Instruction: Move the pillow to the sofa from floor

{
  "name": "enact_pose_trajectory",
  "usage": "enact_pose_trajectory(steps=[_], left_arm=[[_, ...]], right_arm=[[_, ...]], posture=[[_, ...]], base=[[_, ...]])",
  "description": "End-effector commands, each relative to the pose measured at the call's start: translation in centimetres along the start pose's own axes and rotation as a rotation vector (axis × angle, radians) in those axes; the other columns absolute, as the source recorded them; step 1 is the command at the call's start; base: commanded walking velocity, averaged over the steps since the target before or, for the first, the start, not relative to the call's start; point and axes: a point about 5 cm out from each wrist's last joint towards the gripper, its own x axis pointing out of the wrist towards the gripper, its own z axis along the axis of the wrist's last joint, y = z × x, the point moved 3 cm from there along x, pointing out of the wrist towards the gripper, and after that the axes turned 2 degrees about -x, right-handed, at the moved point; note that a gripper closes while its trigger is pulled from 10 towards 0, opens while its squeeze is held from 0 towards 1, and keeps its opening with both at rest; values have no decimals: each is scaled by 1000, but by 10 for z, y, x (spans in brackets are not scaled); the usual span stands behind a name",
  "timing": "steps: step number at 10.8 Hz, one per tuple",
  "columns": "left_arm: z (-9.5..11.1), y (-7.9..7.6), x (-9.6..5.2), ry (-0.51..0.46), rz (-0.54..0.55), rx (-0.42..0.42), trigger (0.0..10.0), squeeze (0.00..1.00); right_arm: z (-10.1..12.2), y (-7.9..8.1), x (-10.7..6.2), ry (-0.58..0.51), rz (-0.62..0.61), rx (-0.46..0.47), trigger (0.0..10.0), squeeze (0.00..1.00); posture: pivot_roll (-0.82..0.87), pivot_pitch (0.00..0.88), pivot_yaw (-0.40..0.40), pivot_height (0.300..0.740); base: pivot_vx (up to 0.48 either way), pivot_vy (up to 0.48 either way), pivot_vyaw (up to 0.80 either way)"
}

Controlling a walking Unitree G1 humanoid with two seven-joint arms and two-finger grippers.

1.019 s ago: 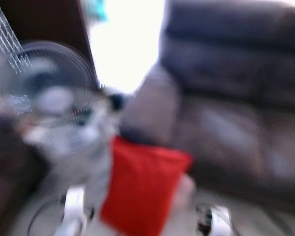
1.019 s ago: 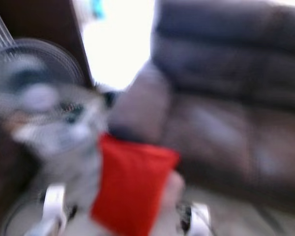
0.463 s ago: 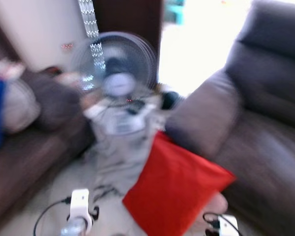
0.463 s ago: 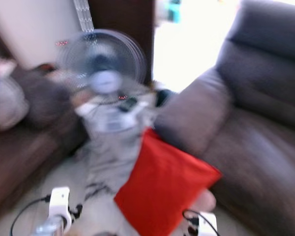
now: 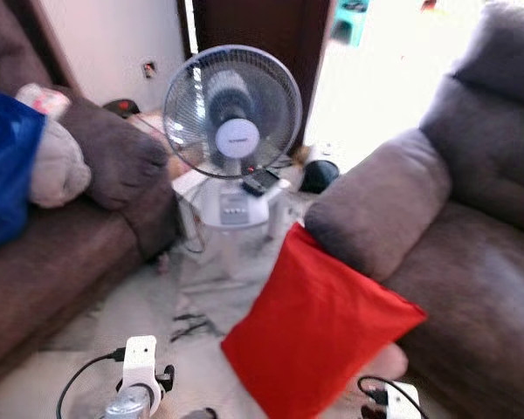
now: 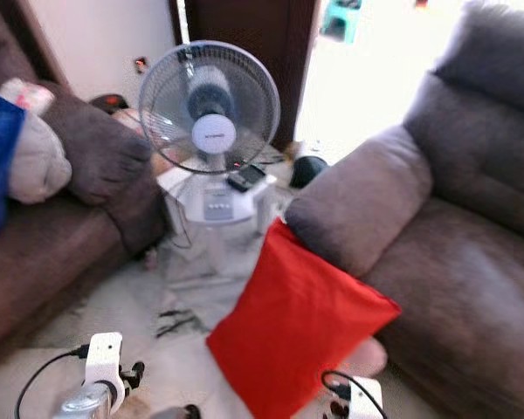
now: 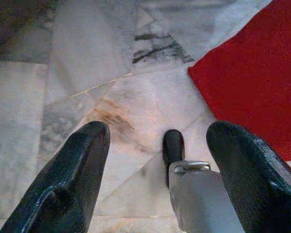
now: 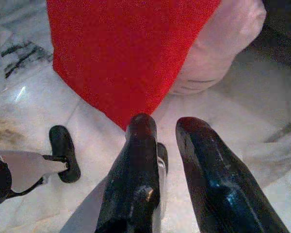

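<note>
A red pillow [image 5: 319, 323] stands on its edge on the marble floor, leaning against the armrest of the brown sofa [image 5: 472, 262] on the right. A pale pink cushion [image 8: 223, 53] lies under its lower corner. My left gripper [image 7: 157, 128] hangs open above bare floor, with the pillow's edge [image 7: 252, 82] just beyond one finger. My right gripper [image 8: 165, 124] hangs over the floor with its fingers close together and nothing between them, just short of the pillow's bottom corner [image 8: 131, 58]. Both wrists [image 5: 138, 367] sit low at the frame's bottom edge.
A standing fan [image 5: 233, 113] on a white base [image 5: 231, 205] stands straight ahead by the bright doorway. A second brown sofa [image 5: 61, 253] on the left holds a blue bag [image 5: 4, 166] and a grey cushion [image 5: 57, 166]. Cables [image 5: 188, 327] lie on the floor.
The camera has swung left and steadied, so the left sofa and fan have come into sharp view. The pillow stays against the armrest.
</note>
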Motion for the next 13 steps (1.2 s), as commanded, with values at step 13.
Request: enact_pose_trajectory(steps=[13], left_arm=[[-1, -2, 0, 5, 4, 11, 10000, 0]], right_arm=[[1, -2, -1, -12, -9, -8, 10000, 0]], posture=[[35, 50, -51, 740]], base=[[0, -250, 246]])
